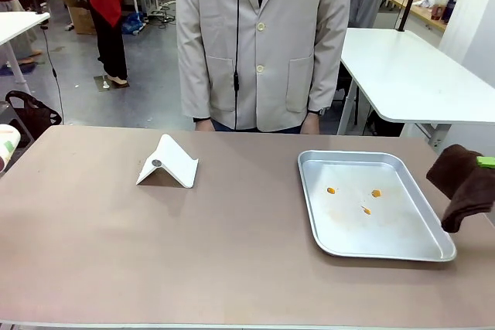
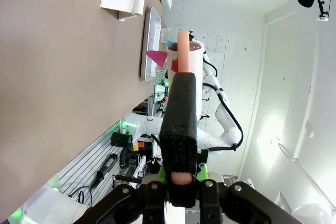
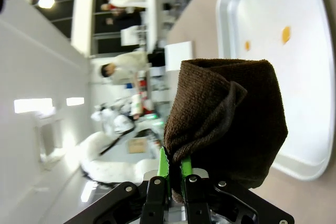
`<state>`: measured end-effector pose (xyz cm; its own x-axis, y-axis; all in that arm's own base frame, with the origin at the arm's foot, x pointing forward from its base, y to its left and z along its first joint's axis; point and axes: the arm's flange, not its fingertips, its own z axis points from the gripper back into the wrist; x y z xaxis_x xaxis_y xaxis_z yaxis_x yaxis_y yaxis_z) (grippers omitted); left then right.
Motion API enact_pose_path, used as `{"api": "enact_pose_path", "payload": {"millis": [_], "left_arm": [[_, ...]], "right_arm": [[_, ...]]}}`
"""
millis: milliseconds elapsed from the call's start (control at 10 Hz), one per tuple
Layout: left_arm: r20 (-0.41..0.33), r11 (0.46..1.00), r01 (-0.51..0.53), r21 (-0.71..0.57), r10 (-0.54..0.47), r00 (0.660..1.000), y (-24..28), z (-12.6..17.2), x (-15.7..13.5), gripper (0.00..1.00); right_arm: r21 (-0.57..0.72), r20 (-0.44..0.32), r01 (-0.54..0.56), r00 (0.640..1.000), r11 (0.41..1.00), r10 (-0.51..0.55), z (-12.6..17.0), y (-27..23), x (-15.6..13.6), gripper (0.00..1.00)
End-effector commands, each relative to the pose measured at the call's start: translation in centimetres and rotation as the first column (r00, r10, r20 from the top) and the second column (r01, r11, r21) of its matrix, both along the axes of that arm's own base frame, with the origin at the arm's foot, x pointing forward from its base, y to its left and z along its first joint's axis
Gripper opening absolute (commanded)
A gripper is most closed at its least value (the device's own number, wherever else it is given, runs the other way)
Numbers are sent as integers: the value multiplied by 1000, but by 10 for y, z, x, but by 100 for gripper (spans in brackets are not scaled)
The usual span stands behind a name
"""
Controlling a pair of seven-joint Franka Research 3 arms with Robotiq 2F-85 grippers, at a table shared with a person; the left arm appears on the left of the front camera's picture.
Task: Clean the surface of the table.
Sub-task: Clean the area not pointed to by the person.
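While the right gripper (image 3: 173,163) is pinched on a brown cloth (image 1: 462,185) hanging just right of the tray (image 1: 402,226), I'd say wiping hasn't started. The table (image 1: 155,253) lies under the tray and stretches left of it, but the next move is bringing the cloth over the orange spots in the tray. The left gripper (image 2: 181,190) clamps a dark padded stick (image 2: 178,119).

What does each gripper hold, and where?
Right gripper: brown cloth, pinched at a lower fold. Left gripper: black brush-like tool, clamped at its near end.

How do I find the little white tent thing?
Look at the brown table. Left of the shiny metal tray, in front of the person in the pale jacket, sits a folded white stand. It alone is tent-shaped, with a dark dot on one side.
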<state>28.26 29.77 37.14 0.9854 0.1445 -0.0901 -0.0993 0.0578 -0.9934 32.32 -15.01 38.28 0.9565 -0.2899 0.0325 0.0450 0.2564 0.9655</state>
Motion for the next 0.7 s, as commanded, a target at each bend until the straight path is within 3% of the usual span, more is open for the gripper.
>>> {"api": "enact_pose_path", "payload": {"millis": [0, 200, 400, 600], "left_arm": [[-6, 1000, -17, -12, 17, 1000, -1, 5, 1, 22], [-6, 1000, -17, -12, 17, 1000, -1, 5, 1, 22], [-6, 1000, -17, -12, 17, 1000, -1, 5, 1, 22], [-6, 1000, -17, -12, 17, 1000, -1, 5, 1, 22]], "right_arm": [[-267, 53, 34, 998, 963, -21, 6, 43, 24, 10], [-423, 79, 38, 997, 905, -5, -1, 66, 52, 10], [-549, 164, 79, 986, 832, 15, -12, 82, 75, 10], [-623, 152, 75, 988, 778, 27, -25, 84, 91, 10]]}}
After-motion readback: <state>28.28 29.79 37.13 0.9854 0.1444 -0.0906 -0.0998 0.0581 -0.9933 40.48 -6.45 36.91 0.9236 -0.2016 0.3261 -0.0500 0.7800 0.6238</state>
